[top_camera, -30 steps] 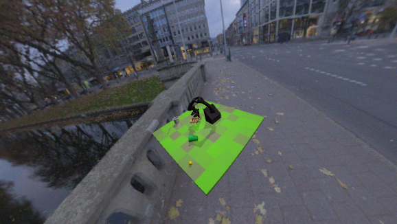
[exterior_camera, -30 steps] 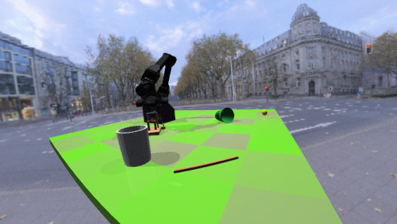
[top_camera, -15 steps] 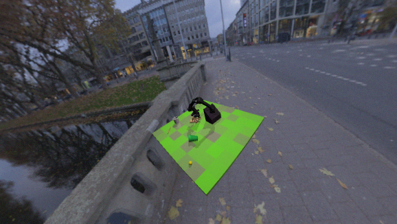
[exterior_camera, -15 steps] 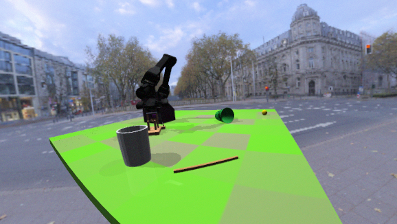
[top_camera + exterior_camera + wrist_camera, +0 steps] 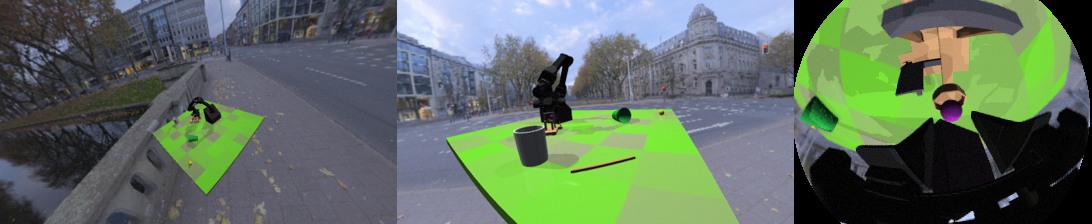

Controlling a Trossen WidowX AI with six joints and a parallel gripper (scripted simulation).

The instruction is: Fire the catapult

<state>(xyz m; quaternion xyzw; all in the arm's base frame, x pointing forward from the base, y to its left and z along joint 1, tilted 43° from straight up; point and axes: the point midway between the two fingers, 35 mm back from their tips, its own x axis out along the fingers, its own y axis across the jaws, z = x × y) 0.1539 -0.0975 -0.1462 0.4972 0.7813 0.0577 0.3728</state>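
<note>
The purple ball (image 5: 551, 116) (image 5: 951, 111) is at the near edge of the round cup on the catapult's arm; whether it rests in the cup is hard to tell. The wooden catapult (image 5: 193, 120) (image 5: 552, 130) (image 5: 948, 65) stands on the mat, with a dark curved crossbar over its arm in the wrist view. My gripper (image 5: 952, 117) is open, its fingertips apart on the near side of the ball, not clamping it. The white mug (image 5: 176, 120) (image 5: 531, 148) stands upright beyond the catapult from my base and looks grey in this light.
A green cup (image 5: 193, 138) (image 5: 623, 115) (image 5: 819, 115) lies on its side on the green checkered mat (image 5: 248, 120) (image 5: 672, 137). A yellow ball (image 5: 190, 163) (image 5: 661, 112) lies near the mat's edge. A thin wooden stick (image 5: 169, 130) (image 5: 603, 164) lies near the mug.
</note>
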